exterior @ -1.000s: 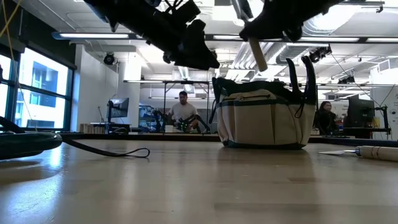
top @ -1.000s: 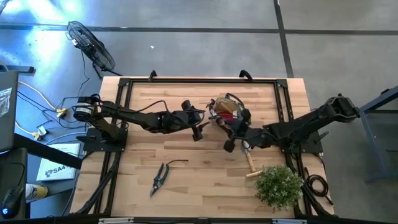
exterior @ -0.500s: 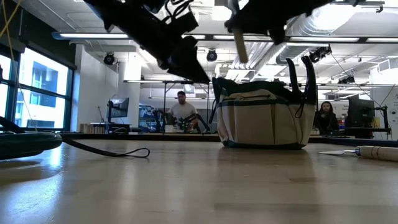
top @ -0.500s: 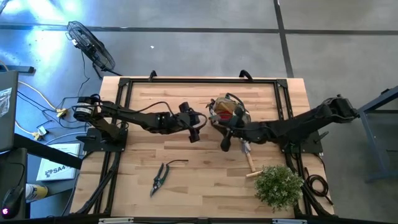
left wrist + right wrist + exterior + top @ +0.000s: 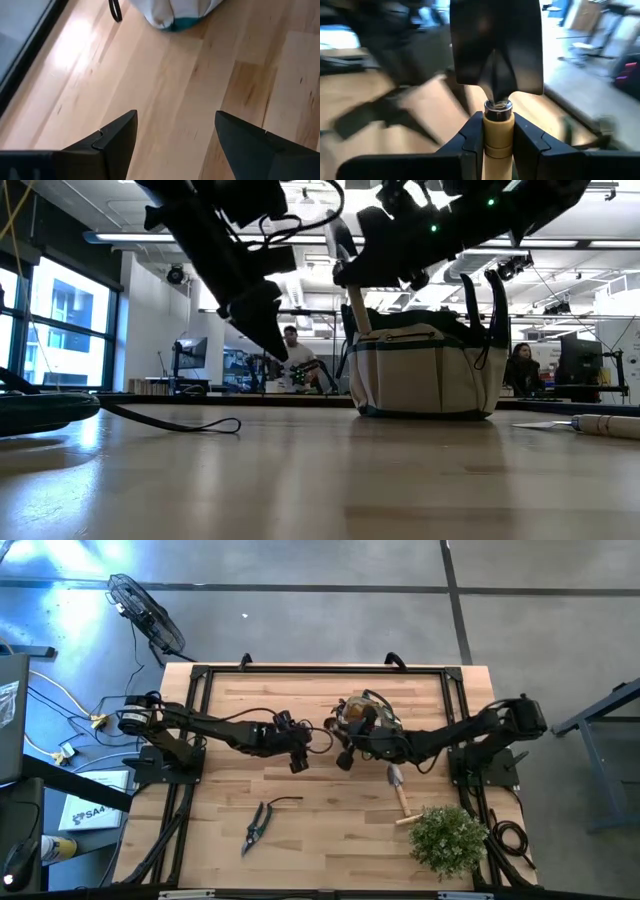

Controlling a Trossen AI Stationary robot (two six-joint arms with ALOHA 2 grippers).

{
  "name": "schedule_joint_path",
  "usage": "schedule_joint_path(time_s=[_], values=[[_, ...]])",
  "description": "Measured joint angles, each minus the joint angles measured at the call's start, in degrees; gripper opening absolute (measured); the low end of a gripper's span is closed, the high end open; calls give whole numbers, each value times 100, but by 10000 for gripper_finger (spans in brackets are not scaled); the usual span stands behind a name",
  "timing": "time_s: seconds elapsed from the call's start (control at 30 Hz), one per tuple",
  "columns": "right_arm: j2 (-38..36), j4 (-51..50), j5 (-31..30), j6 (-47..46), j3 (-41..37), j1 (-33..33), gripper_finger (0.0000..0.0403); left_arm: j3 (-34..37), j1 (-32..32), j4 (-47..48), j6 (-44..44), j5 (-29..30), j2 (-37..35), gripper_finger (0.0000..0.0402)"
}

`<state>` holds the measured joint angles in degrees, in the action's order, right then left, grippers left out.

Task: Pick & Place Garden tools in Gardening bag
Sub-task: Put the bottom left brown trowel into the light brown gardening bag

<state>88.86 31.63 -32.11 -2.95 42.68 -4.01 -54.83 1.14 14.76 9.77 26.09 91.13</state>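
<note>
Your right gripper [image 5: 497, 132] is clamped on the pale wooden handle of a dark metal-bladed trowel [image 5: 496, 47], carried in the air just left of the round olive-tan gardening bag with dark green trim [image 5: 425, 370], which sits at upper centre of the high view. To finish this step well, bring the trowel over the bag's open mouth and tip it to go in lengthwise before you let go, keeping clear of the loop handles. That arm stretches in from the right edge, wrist raised. Your left gripper [image 5: 172, 137] hangs with fingers spread and empty, left of centre. A second wooden-handled trowel [image 5: 398, 789] lies lower right of the bag; dark pruning shears [image 5: 257, 824] lie lower left.
</note>
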Motion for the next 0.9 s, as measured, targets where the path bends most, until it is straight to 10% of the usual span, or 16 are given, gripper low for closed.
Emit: schedule_joint_path(time_s=[0.9], values=[[592,553,-202,493,-2,817,58,0,-1,-11,-47,-169,0,258]])
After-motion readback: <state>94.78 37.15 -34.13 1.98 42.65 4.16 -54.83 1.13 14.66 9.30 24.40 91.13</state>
